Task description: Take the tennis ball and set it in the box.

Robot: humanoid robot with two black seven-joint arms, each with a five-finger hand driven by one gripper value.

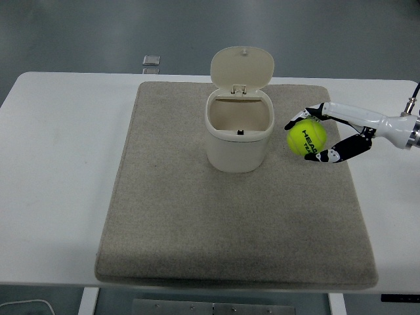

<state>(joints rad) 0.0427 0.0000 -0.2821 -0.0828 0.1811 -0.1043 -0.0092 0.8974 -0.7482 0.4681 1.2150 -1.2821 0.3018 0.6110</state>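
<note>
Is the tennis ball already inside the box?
No, the tennis ball sits in the right hand, outside the box and to its right.

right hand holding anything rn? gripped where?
Yes. The right robot hand holds the tennis ball, fingers over its far side, others under its near side. It sits just right of the open box.
</note>
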